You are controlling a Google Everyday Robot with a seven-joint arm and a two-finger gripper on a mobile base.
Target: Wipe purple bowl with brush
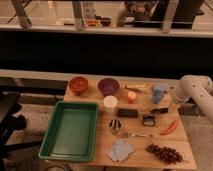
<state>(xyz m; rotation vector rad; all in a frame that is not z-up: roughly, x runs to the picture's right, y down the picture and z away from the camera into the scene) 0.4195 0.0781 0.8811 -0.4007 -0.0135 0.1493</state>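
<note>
Wooden table (pixel 102 145), dark wall behind, windows above. Purple bowl (pixel 108 86) back centre, beside red-orange bowl (pixel 78 84). Brush (pixel 149 119) lies right of black block (pixel 127 113). End effector (pixel 174 98) apparently at right table edge; grip state: cannot tell.

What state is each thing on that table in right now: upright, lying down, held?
purple bowl: upright, untouched.
brush: lying on the table, not held.
red-orange bowl: upright.
white cup: upright.
green tray: flat, open side up.
blue cloth: lying rumpled.
gripper: at the table's right edge, off the brush.
</note>
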